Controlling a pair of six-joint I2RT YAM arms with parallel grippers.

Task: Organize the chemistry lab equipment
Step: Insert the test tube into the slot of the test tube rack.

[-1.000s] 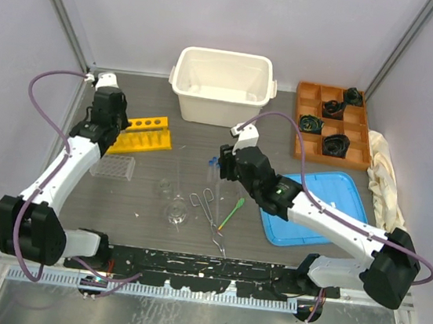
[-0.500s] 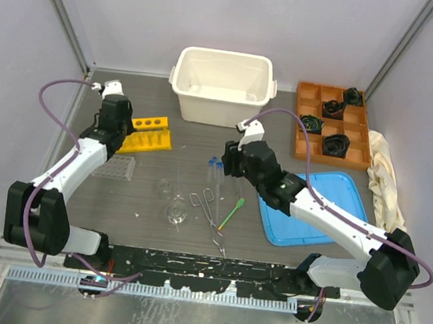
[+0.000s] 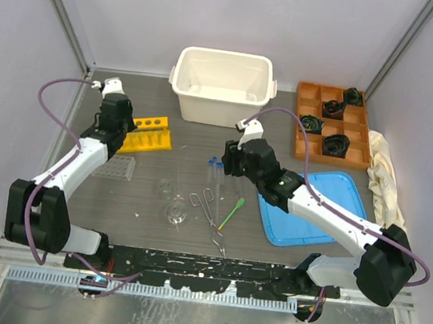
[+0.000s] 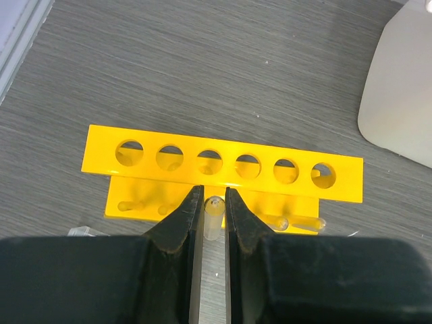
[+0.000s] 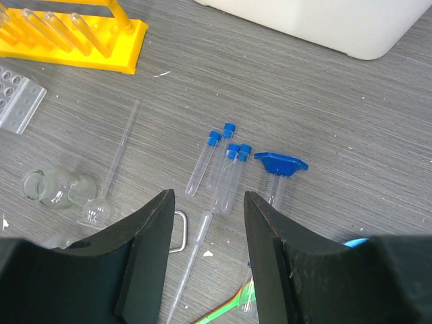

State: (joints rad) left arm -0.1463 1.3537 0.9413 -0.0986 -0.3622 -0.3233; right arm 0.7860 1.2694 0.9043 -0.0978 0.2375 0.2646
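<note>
My left gripper [image 4: 214,196] is shut on a clear test tube [image 4: 213,217] and holds it over the lower ledge of the yellow rack [image 4: 223,160]; in the top view the gripper [image 3: 118,124] is at the rack's [image 3: 150,135] left end. My right gripper [image 5: 206,202] is open and empty, above several blue-capped test tubes [image 5: 228,165] and left of the blue-based cylinder [image 5: 279,164]. The metal tongs [image 3: 209,208], green spatula [image 3: 232,211], two glass flasks [image 3: 176,213] and the clear plastic rack [image 3: 113,167] lie on the table.
A white bin [image 3: 223,86] stands at the back centre. An orange tray [image 3: 332,122] with black objects is at back right, beside a cream cloth [image 3: 384,179]. A blue tray [image 3: 313,209] lies under the right arm. A plastic pipette [image 5: 192,260] lies below the tubes.
My left gripper has moved down slightly, over the yellow rack's left end. My right gripper has shifted slightly toward the back, staying open over the tubes.
</note>
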